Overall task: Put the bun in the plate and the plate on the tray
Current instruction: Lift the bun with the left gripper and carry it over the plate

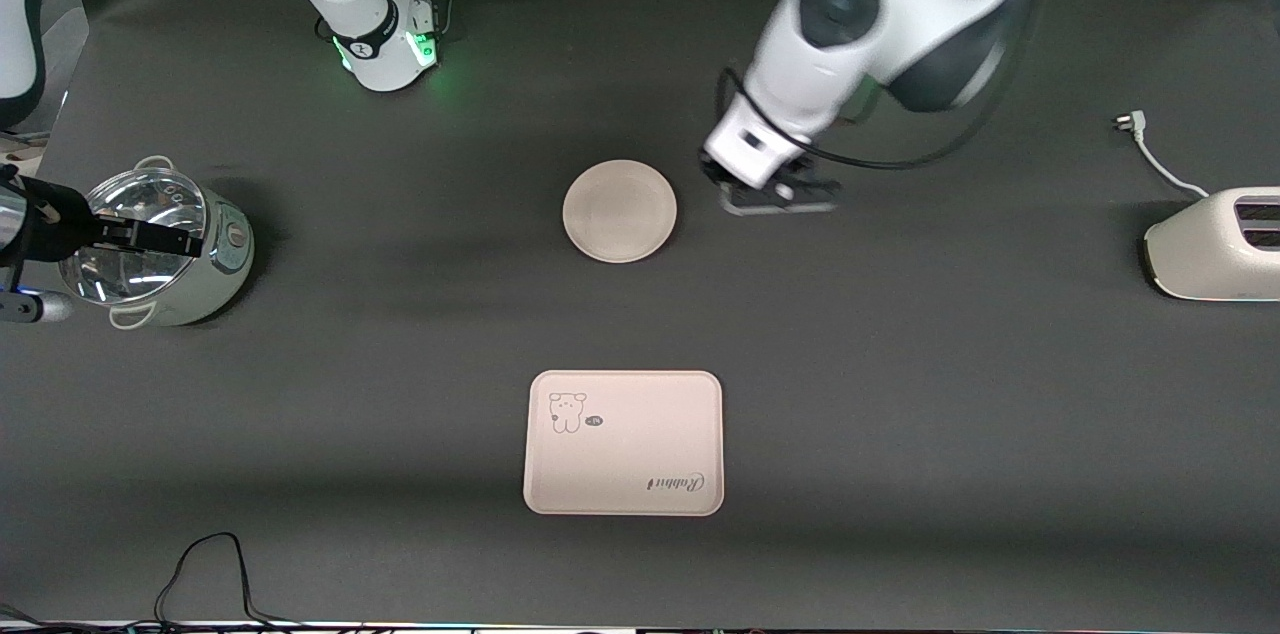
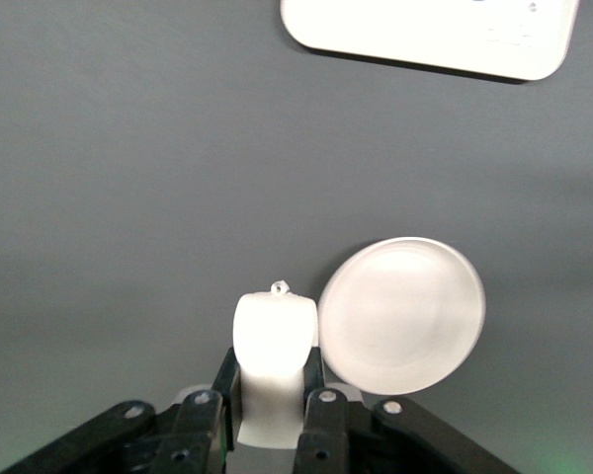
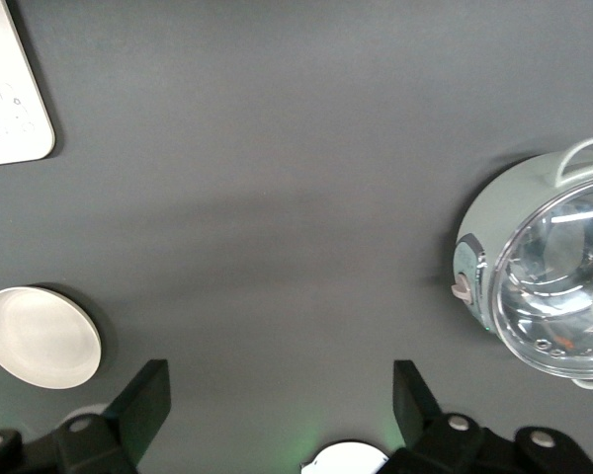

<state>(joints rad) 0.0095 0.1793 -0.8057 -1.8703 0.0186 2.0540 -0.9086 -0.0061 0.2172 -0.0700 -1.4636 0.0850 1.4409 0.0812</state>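
The round cream plate lies empty at the middle of the table; it also shows in the left wrist view and the right wrist view. The pinkish tray with the animal drawing lies nearer the front camera than the plate. My left gripper hangs over the bare table just beside the plate, toward the left arm's end. In its wrist view the left gripper is shut on the off-white bun. My right gripper is open and empty, high over the table near its own base.
A pale grey-green electric cooker with a glass lid stands at the right arm's end. A white toaster stands at the left arm's end, its cord and plug lying beside it. A black cable lies at the front edge.
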